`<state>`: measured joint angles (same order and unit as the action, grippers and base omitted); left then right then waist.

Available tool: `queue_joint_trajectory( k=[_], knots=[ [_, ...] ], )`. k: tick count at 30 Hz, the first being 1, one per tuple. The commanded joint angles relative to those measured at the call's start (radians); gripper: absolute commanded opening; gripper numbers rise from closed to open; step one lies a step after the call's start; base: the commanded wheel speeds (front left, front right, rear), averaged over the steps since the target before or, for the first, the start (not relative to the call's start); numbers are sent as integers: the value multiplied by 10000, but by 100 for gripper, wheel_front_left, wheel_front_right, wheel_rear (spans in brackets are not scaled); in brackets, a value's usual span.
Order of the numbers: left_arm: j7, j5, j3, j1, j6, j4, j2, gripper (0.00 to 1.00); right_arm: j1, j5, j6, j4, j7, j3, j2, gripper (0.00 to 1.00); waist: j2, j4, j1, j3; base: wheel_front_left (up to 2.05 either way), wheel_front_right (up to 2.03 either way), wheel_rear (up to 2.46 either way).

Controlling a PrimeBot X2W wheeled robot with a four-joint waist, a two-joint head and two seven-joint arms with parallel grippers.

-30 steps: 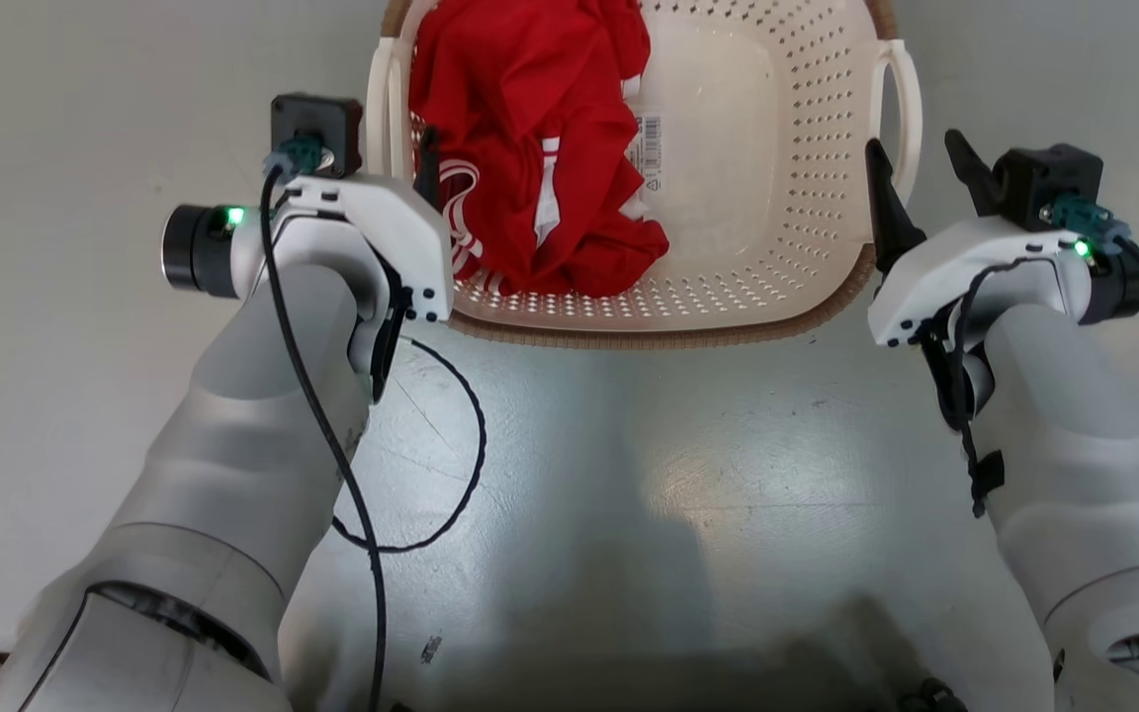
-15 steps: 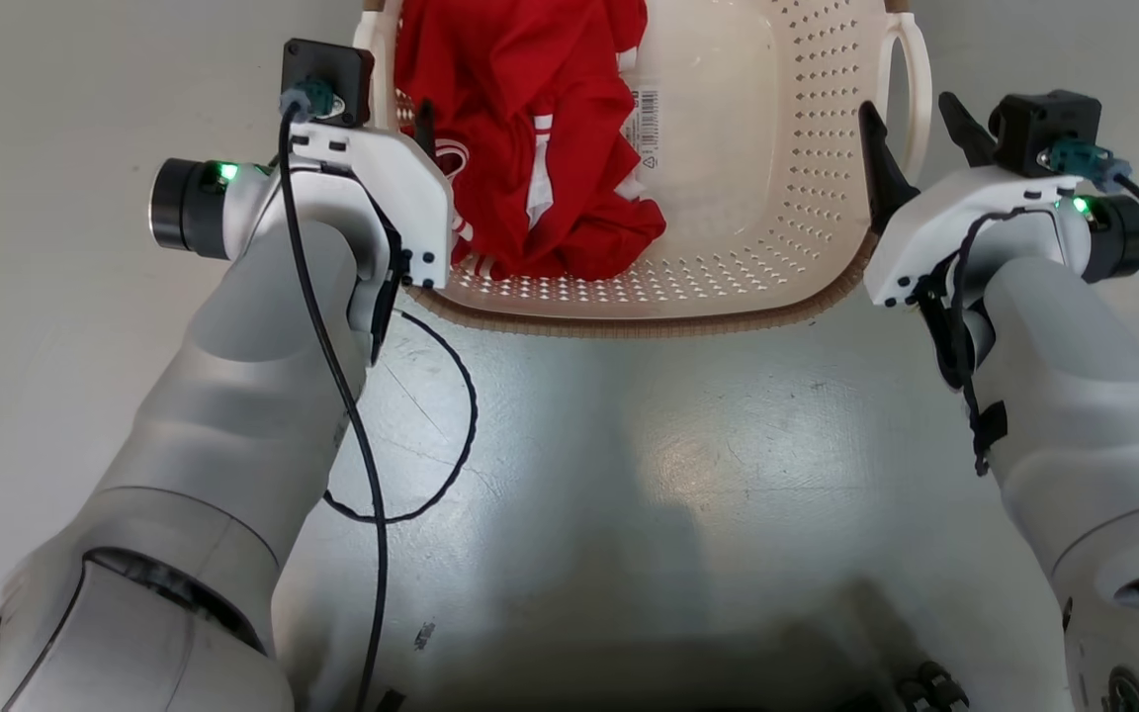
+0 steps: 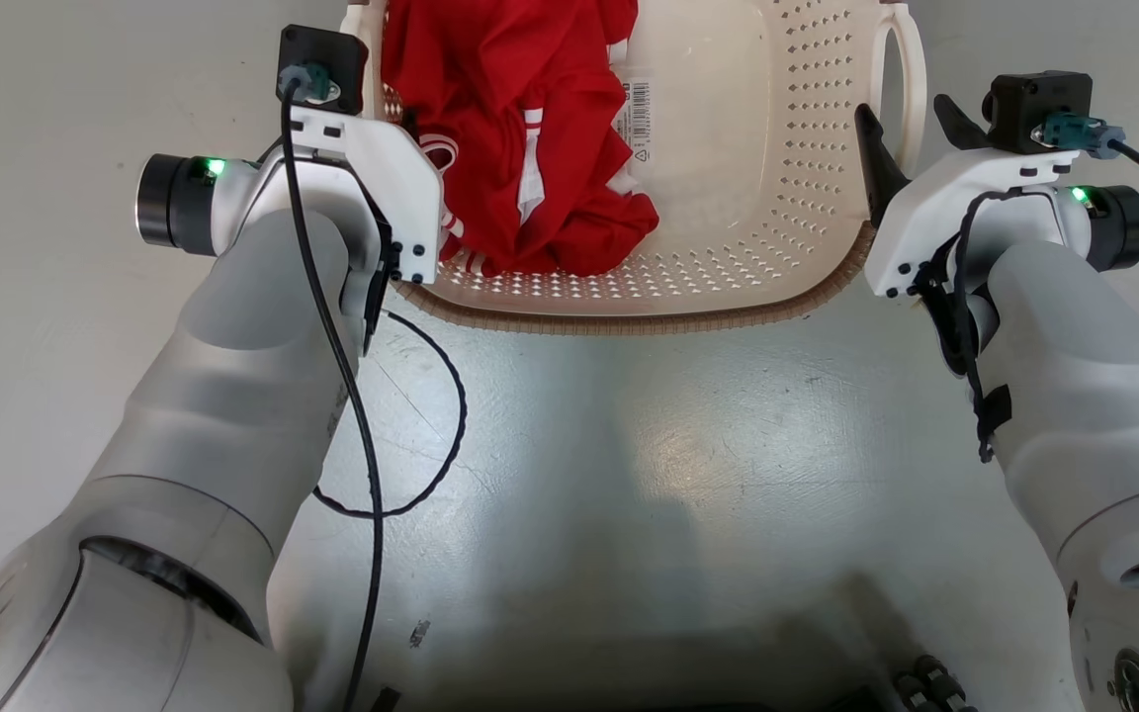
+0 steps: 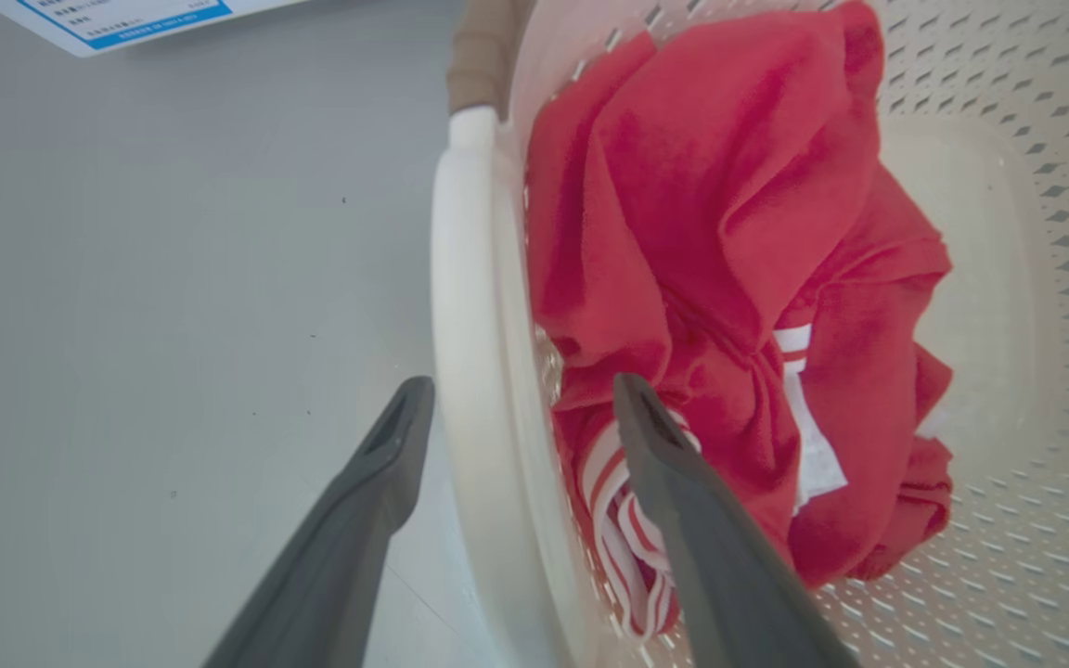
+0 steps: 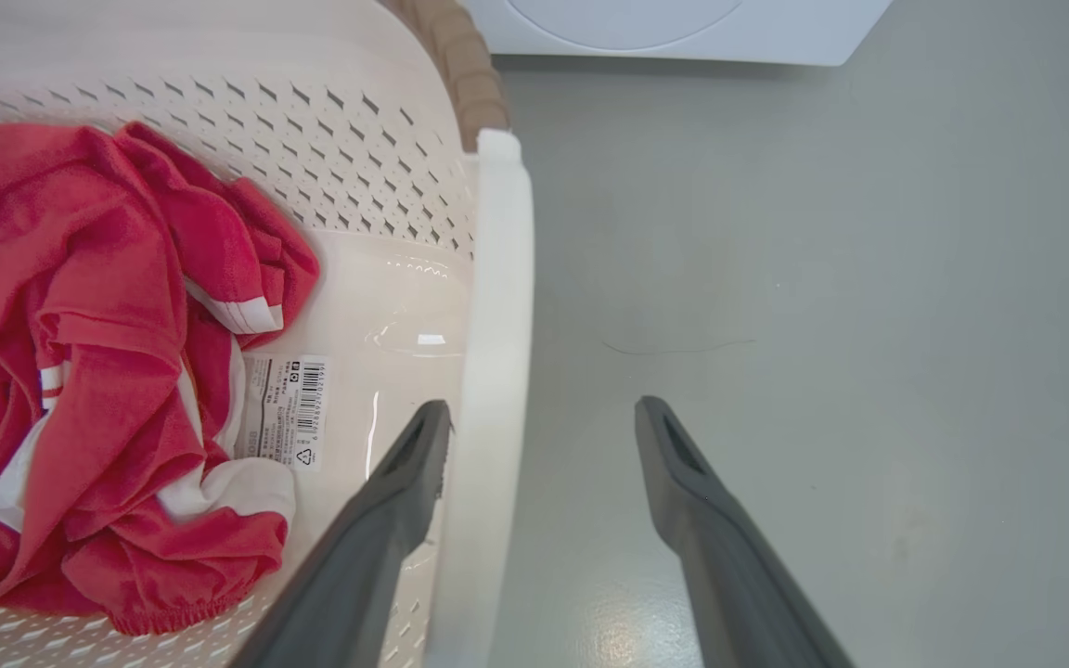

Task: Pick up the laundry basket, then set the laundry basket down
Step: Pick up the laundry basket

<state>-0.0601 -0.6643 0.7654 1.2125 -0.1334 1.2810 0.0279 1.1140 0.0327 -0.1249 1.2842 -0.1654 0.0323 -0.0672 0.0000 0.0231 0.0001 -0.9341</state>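
Closing both grips together looks like the step in hand. Nearest, the left gripper (image 4: 523, 385) has its fingers spread, one outside the left loop handle (image 4: 460, 325) and one inside against the red garment (image 4: 729, 232). That inner finger should pinch plastic, not cloth. The right gripper (image 5: 544, 406) is likewise spread astride the right loop handle (image 5: 497, 306), its inner finger close to the wall and its outer finger over bare floor (image 5: 776, 278). The laundry basket (image 3: 629, 321) sits on the floor between the two arms, not yet lifted. With the garment heaped to the left, a level, even rise should prevent tipping. Beyond the far rim stands a white washing machine (image 5: 664, 19), so lift clear of it.
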Motion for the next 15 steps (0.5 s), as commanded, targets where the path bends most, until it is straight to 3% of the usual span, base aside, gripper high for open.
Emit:
queue_joint_trajectory(
  k=[1, 15],
  knots=[
    [85, -83, -73, 102, -104, -33, 223, 100, -119, 2, -58, 3, 85, -99, 170, 100, 0, -14, -1, -2, 0, 0, 0],
    [339, -266, 195, 118, -122, 1, 223, 92, -68, 312, -58, 54, 308, -344, 170, 100, 0, -99, -1, -20, 0, 0, 0]
  ],
)
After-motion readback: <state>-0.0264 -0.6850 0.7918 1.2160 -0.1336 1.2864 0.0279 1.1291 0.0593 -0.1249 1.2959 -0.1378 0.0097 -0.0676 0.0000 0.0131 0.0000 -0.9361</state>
